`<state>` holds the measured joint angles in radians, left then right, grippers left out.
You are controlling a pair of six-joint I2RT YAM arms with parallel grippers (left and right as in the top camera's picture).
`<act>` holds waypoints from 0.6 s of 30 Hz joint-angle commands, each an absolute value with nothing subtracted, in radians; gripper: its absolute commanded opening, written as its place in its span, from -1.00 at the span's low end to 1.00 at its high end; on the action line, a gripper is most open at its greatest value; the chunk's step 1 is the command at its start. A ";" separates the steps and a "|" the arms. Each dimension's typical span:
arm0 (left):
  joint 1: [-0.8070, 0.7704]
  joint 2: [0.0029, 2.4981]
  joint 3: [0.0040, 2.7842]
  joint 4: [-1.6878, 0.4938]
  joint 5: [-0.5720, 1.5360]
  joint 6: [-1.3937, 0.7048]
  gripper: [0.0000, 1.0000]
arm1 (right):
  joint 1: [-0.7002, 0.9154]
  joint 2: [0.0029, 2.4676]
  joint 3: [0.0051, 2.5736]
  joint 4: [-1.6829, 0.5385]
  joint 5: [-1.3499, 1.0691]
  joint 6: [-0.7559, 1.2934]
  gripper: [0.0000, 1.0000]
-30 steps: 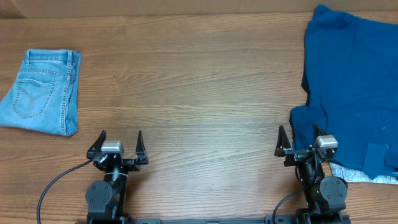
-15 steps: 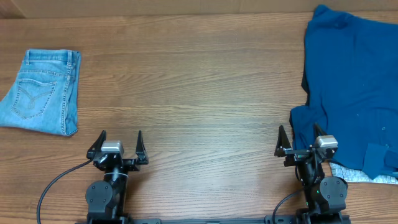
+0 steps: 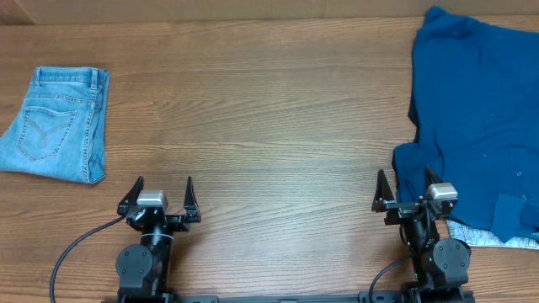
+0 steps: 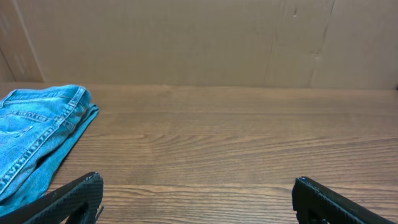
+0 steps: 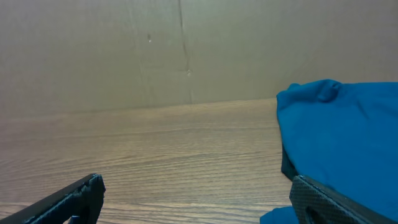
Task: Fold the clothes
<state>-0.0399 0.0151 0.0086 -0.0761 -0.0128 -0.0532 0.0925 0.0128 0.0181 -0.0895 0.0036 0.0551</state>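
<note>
A large mid-blue top (image 3: pixel 480 118) lies spread and rumpled at the table's right side; the right wrist view shows it too (image 5: pixel 348 137). Folded light-blue jeans (image 3: pixel 55 126) lie at the far left and show at the left of the left wrist view (image 4: pixel 31 137). My left gripper (image 3: pixel 162 187) stands open near the front edge over bare wood, nothing between its fingers (image 4: pixel 68 199). My right gripper (image 3: pixel 406 181) is open as well, its right finger (image 5: pixel 336 199) over the blue top's near edge.
The wooden table (image 3: pixel 253 101) stretches between the two garments. A pale patterned cloth (image 3: pixel 488 237) peeks out under the blue top at the front right. A brown cardboard wall (image 4: pixel 199 37) backs the table.
</note>
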 commanded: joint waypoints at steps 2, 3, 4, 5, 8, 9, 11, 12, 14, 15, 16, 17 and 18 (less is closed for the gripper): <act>-0.046 0.006 0.005 -0.074 -0.026 -0.056 1.00 | 0.095 0.003 0.008 -0.084 -0.002 0.052 0.99; -0.046 0.006 0.005 -0.074 -0.026 -0.056 1.00 | 0.095 0.003 0.008 -0.084 -0.002 0.052 1.00; -0.046 0.006 0.005 -0.074 -0.026 -0.060 1.00 | 0.095 0.003 0.008 -0.084 -0.002 0.052 1.00; -0.046 0.006 0.005 -0.074 -0.026 -0.060 1.00 | 0.095 0.003 0.008 -0.084 -0.002 0.052 1.00; -0.046 0.006 0.005 -0.074 -0.026 -0.079 1.00 | 0.095 0.006 0.008 -0.084 -0.001 0.053 1.00; -0.046 0.006 0.005 -0.074 -0.026 -0.103 1.00 | 0.095 0.009 0.008 -0.084 -0.001 0.057 1.00; -0.046 0.006 0.005 -0.074 -0.026 -0.136 1.00 | 0.095 0.019 0.009 -0.084 0.012 0.086 1.00; -0.046 0.006 0.005 -0.074 -0.026 -0.139 1.00 | 0.095 0.026 0.010 -0.085 0.025 0.114 1.00; -0.046 0.006 0.007 -0.076 -0.026 -0.141 1.00 | 0.095 0.043 0.025 -0.102 0.038 0.155 1.00; -0.046 0.006 0.014 -0.088 -0.027 -0.159 1.00 | 0.095 0.059 0.044 -0.124 0.049 0.165 1.00; -0.046 0.006 0.026 -0.114 -0.029 -0.176 1.00 | 0.095 0.082 0.070 -0.145 0.065 0.165 1.00; -0.046 0.007 0.039 -0.147 -0.030 -0.184 1.00 | 0.095 0.101 0.088 -0.154 0.077 0.165 1.00; -0.046 0.008 0.054 -0.178 -0.030 -0.184 1.00 | 0.095 0.136 0.120 -0.168 0.089 0.165 1.00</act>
<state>-0.0399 0.0151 0.0151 -0.1036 -0.0170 -0.1383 0.0925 0.0772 0.0292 -0.1543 0.0353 0.1310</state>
